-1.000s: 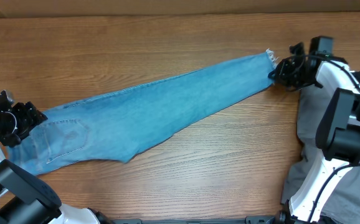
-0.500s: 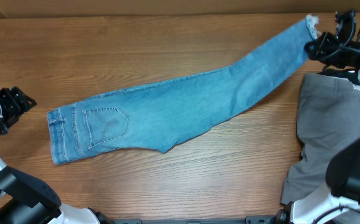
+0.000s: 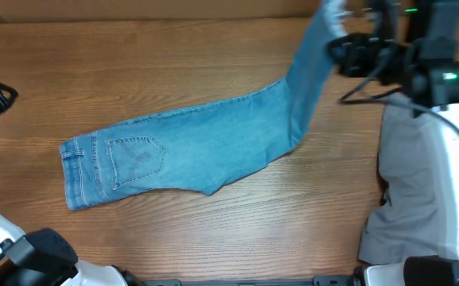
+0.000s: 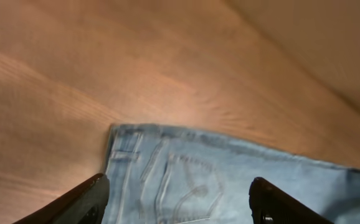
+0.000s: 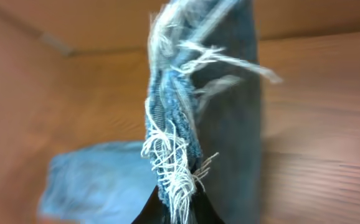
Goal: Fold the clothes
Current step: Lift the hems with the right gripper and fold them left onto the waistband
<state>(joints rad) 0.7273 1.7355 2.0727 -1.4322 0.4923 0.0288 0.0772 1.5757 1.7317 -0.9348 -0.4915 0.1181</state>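
Wood table: jeans lie flat at centre, waistband left, pocket up; leg end lifted at back right. Grey cloth at right edge. R gripper clamped tight on frayed hem. L gripper far left, clear of jeans, jaws wide, empty.

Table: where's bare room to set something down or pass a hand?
Free: the front strip of table between the jeans and the grey cloth, and the far strip behind the jeans up to the back edge. Crowded: the right side, where the right gripper holds the leg end up, near the grey cloth.
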